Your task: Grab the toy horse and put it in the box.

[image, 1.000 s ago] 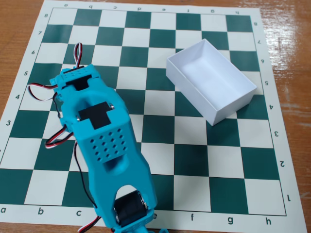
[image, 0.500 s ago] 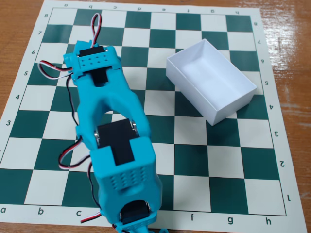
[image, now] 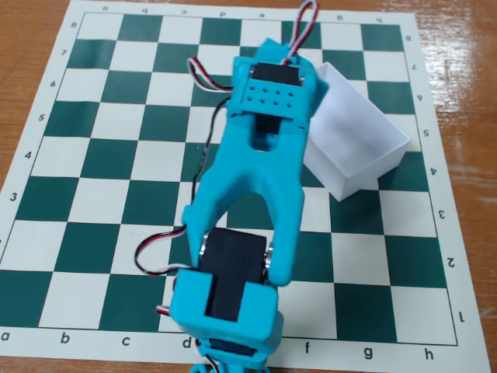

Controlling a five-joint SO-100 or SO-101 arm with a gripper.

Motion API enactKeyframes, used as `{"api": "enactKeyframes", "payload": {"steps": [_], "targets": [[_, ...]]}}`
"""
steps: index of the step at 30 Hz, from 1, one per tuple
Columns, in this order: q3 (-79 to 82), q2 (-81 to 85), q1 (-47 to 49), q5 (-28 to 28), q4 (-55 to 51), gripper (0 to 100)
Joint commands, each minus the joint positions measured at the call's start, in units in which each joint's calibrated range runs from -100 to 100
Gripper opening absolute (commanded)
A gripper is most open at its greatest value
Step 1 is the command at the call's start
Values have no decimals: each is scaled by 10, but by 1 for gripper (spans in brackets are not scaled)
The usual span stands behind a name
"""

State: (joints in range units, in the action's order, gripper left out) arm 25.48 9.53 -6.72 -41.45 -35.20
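Observation:
The white box [image: 361, 172] stands on the right part of the chessboard, at an angle to the squares. My turquoise arm [image: 256, 179] reaches up from the bottom edge, and its wrist block [image: 273, 92] hangs over the box's left end and covers it. The gripper's fingers are hidden beneath that block, so whether they are open or shut does not show. The toy horse is hidden, and no board square in view holds it.
A green-and-white chessboard mat [image: 101, 155] covers most of the wooden table [image: 27, 31]. Red, white and black cables [image: 203, 78] loop out beside the wrist and by the lower arm [image: 159, 245]. The arm's base sits at the bottom edge.
The arm has swung from the board's left side to the right and stretched out. Its wrist now sits over the box's left end, having been near the left columns.

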Motion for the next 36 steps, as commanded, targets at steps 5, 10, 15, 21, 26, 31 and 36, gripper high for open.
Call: {"api": "enactKeyframes", "payload": {"steps": [5,10,15,21,26,31,36], "targets": [[16,-6,-74,-18,77,0],[17,-62,-96,-30,146,0],[11,-124,-98,-37,233,0],[-13,-155,-81,-44,252,1],[-13,-156,-69,-46,264,34],[-14,-150,-58,-47,277,34],[-6,-125,-46,-47,283,34]]}}
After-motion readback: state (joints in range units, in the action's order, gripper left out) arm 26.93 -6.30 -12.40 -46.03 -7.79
